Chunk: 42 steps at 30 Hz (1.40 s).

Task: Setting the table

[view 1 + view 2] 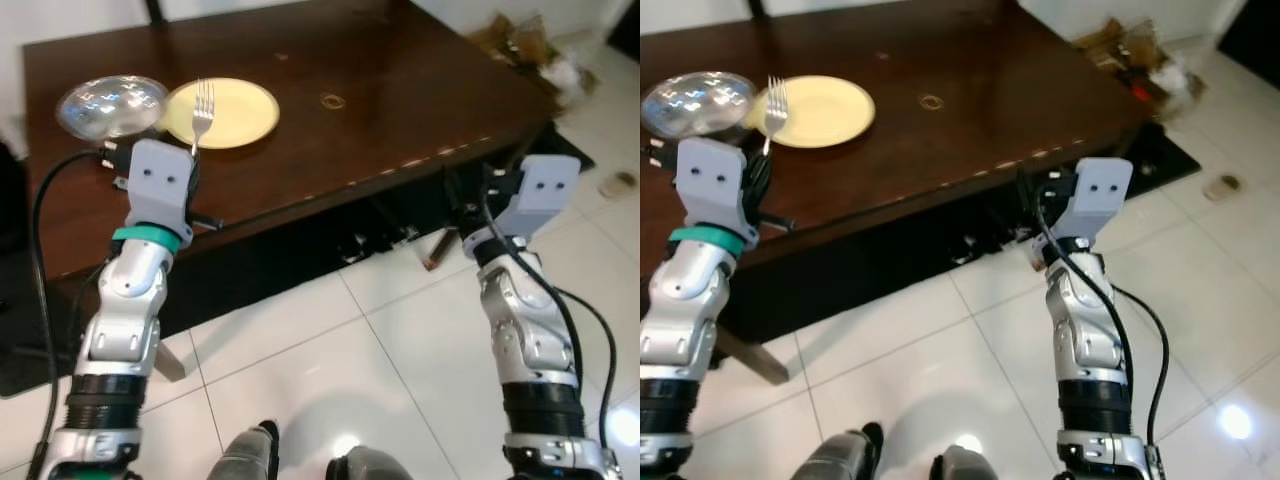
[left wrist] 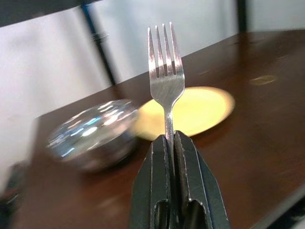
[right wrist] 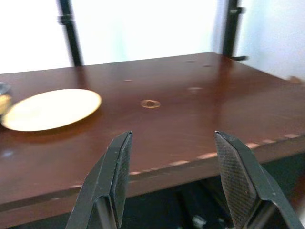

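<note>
Your left gripper (image 2: 174, 143) is pinching the fork (image 2: 165, 78) by its handle, tines upright, at the near edge of the dark wooden table (image 1: 400, 90). Just beyond the tines lies the yellow plate (image 1: 225, 110), and beside the plate the metal bowl (image 1: 110, 105). Your right gripper (image 3: 172, 143) is spread wide and holds nothing; it waits before the table edge, well apart from the plate. I judge you are in the step of placing the fork. Next, you need to carry it forward, lower it flat beside the plate, then release.
</note>
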Motion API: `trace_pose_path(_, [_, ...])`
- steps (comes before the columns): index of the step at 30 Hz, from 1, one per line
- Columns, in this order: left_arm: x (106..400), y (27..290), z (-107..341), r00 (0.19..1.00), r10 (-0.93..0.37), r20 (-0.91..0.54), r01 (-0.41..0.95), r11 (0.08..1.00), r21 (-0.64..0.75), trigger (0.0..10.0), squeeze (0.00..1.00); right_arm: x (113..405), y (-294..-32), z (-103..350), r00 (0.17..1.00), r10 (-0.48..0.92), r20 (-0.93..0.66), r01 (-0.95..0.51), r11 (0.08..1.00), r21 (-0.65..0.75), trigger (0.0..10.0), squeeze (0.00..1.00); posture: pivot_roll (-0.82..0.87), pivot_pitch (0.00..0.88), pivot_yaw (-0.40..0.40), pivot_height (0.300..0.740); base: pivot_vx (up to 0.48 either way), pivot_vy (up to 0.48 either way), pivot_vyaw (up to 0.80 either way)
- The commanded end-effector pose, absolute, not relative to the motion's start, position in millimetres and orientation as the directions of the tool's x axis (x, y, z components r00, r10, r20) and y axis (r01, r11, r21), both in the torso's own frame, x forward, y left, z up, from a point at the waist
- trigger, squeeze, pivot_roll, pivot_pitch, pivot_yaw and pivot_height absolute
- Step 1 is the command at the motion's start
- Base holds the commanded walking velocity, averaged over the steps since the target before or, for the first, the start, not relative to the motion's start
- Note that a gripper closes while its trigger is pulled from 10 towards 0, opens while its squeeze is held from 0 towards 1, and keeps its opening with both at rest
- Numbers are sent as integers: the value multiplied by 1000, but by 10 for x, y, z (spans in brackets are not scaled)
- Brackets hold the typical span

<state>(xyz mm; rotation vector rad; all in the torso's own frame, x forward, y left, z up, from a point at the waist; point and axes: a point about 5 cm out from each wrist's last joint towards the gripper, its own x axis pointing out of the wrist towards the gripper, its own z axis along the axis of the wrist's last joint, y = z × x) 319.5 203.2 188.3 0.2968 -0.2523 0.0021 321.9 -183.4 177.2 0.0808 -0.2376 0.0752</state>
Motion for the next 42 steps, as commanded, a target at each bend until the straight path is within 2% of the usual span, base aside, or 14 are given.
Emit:
trace_pose_path(1, [3201,2042,1845,970,-35,240,-38,955,293,10000,0,3221,-1899,1711,975,43,216,-58,996,63,10000,0,58,0,-31,740,0,0,794])
trace_pose_path(14, [3211,1997,1859,968,-48,248,-29,954,298,10000,0,3237,-1952,1739,974,25,224,-39,997,61,10000,0,54,0,-27,740,0,0,794])
trace_pose_path(16, [3260,1933,1902,967,-72,246,-7,952,306,10000,0,3238,-2111,1723,972,-100,212,69,987,148,10000,0,48,0,-3,740,0,0,794])
trace_pose_path(19, [3281,1909,1917,967,-84,241,7,953,302,10000,0,3234,-2183,1709,967,-157,201,122,977,174,10000,0,46,0,0,740,0,0,781])
trace_pose_path(20, [3305,1885,1932,966,-97,239,21,953,303,10000,0,3229,-2265,1691,957,-222,187,186,963,196,10000,0,47,0,2,740,0,0,0])
trace_pose_path(23, [3349,1842,1947,962,-119,247,31,942,334,10000,0,3212,-2329,1693,940,-284,190,242,946,218,10000,0,44,0,7,740,0,0,0])
trace_pose_path(30, [3415,1755,1967,954,-169,247,73,932,355,10000,0,3175,-2427,1687,913,-360,190,316,922,225,10000,0,32,0,27,740,254,0,0])
trace_pose_path(42, [3463,1658,1999,944,-213,254,113,927,358,10000,0,3164,-2405,1710,908,-362,210,322,925,200,10000,0,25,0,37,740,480,0,0])
